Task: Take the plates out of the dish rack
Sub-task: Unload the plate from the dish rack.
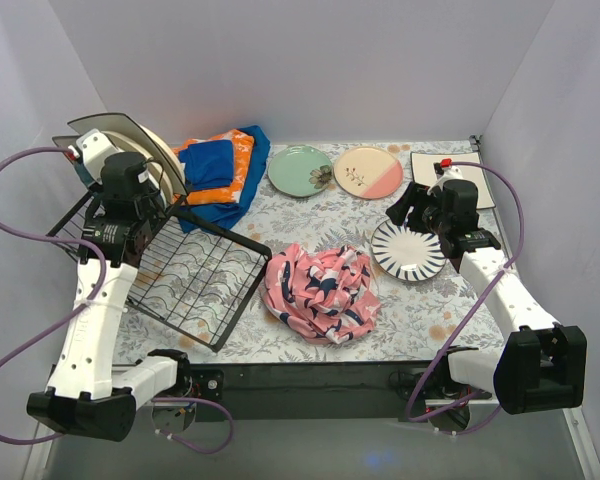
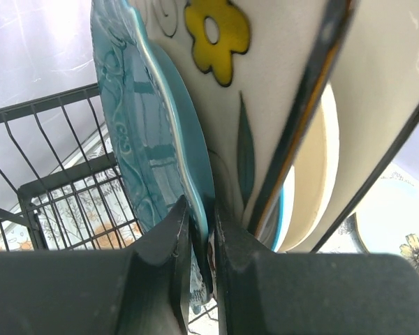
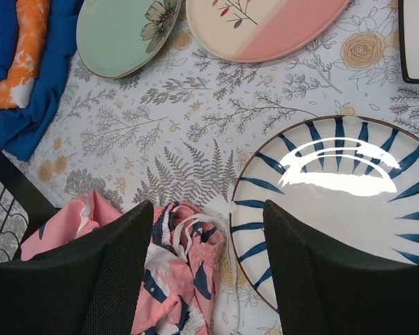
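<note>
The black wire dish rack (image 1: 195,275) stands at the left with several plates (image 1: 130,135) upright at its far end. My left gripper (image 2: 202,230) is shut on the rim of a teal plate (image 2: 146,118). Right behind it stands a cream plate with a yellow flower (image 2: 272,84). On the table lie a mint green plate (image 1: 300,170), a cream-and-pink plate (image 1: 368,172), a square plate (image 1: 426,164) and a blue-striped plate (image 1: 408,252). My right gripper (image 3: 208,209) hangs open over the striped plate's (image 3: 349,188) left rim, holding nothing.
A crumpled pink patterned cloth (image 1: 320,290) lies mid-table, touching the striped plate's edge. Folded blue-orange cloths (image 1: 220,170) sit behind the rack. The rack's wire side (image 2: 49,188) is close on the left gripper's left. Walls enclose the table on three sides.
</note>
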Motion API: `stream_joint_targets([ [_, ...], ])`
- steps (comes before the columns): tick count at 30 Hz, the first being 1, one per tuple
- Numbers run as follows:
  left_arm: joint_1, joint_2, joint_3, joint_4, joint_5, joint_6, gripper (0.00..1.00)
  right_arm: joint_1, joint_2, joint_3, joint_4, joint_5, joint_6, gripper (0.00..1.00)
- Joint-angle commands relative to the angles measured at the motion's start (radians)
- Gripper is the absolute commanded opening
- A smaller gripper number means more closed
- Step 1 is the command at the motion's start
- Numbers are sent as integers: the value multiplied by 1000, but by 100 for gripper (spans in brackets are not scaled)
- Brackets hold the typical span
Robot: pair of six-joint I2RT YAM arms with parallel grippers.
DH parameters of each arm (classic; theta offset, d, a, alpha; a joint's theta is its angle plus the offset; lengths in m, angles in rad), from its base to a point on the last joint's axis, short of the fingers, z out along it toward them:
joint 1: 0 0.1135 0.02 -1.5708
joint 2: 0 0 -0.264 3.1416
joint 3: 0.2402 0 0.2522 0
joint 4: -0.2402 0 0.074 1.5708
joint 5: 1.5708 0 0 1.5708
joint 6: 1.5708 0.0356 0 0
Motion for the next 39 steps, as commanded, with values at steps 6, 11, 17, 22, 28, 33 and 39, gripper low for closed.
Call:
stream_joint_targets([
  [6,-4,-9,136,-5,16,68,0,6,4,11,32,6,-18,69],
  [11,-4,-10,207,-28,12,78,0,4,5,15,30,6,-20,69],
  [17,-4,-1,297,-72,18,88,0,4,5,12,30,7,-23,69],
  [22,-4,0,331,-101,18,93,0,6,-7,12,21,40,-30,69],
  [28,-4,20,440,-141,59,96,0,6,-10,15,15,38,-36,69],
  [33,-4,77,558,-189,76,120,0,4,-8,15,10,33,-39,69],
  [39,-2,120,668,-221,70,145,0,4,-13,14,9,41,-43,69],
])
